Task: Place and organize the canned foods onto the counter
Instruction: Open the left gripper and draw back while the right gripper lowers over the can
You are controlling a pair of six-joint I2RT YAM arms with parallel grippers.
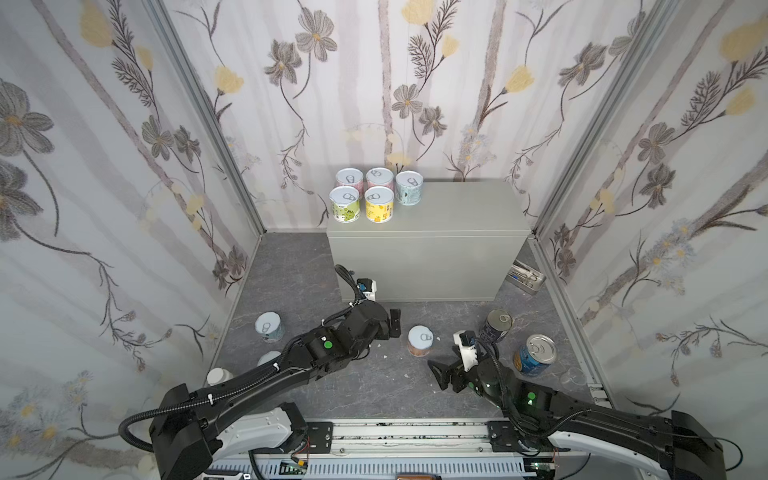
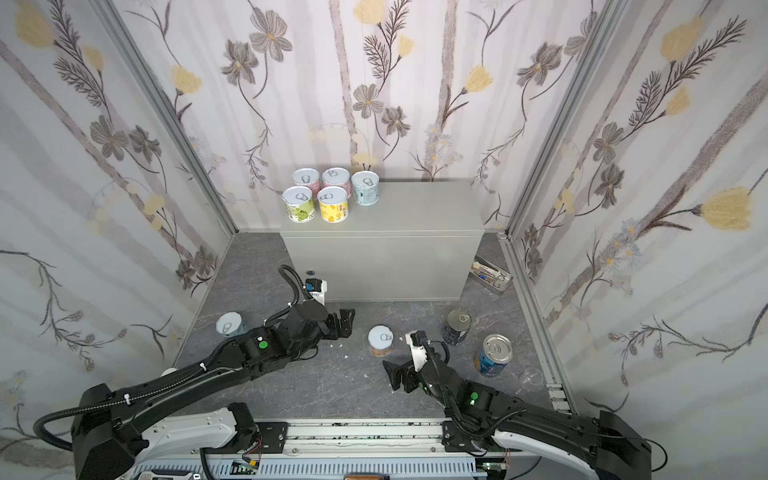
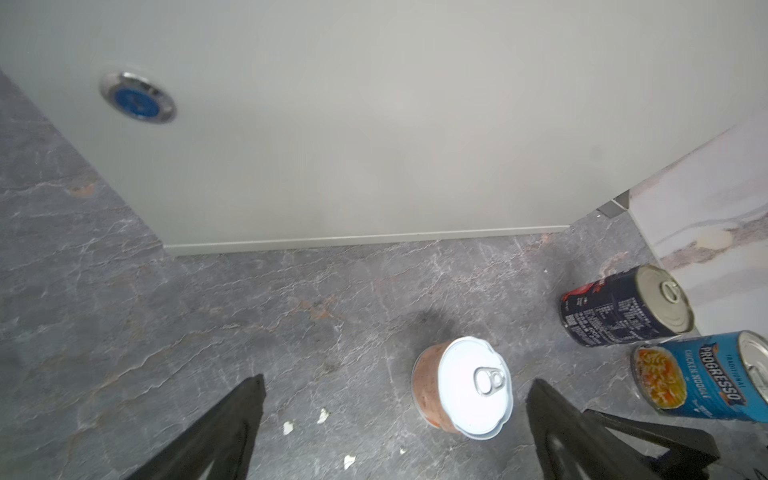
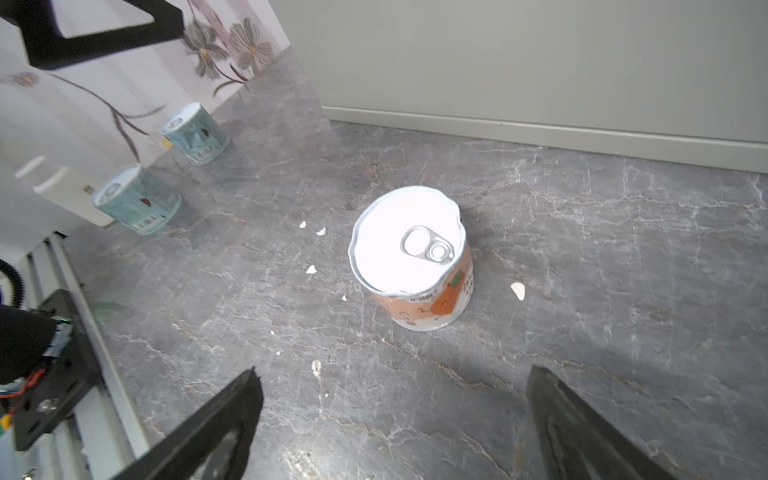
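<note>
The counter [image 1: 449, 216] is a pale grey-green box against the back wall, and several short cans [image 1: 376, 195] stand grouped on the left of its top. On the floor in front stands an orange-label can [image 1: 420, 340] [image 3: 461, 386] [image 4: 411, 257], upright with a dented lid. My left gripper [image 1: 392, 324] [image 3: 397, 380] hangs open just left of it, holding nothing. My right gripper [image 1: 446, 365] [image 4: 395, 372] is open and empty, close to the can's near right side. A dark navy can [image 1: 496, 326] and a blue Progresso can [image 1: 536, 355] stand further right. Two pale blue cans [image 4: 195, 133] [image 4: 137, 199] stand by the left wall.
A white-capped beige bottle [image 1: 219, 376] stands at the near left, partly behind my left arm. A shiny tray of utensils [image 1: 525, 278] lies beside the counter's right end. A clear cup [image 1: 573, 378] sits at the near right. Small white scraps [image 4: 311, 269] dot the floor.
</note>
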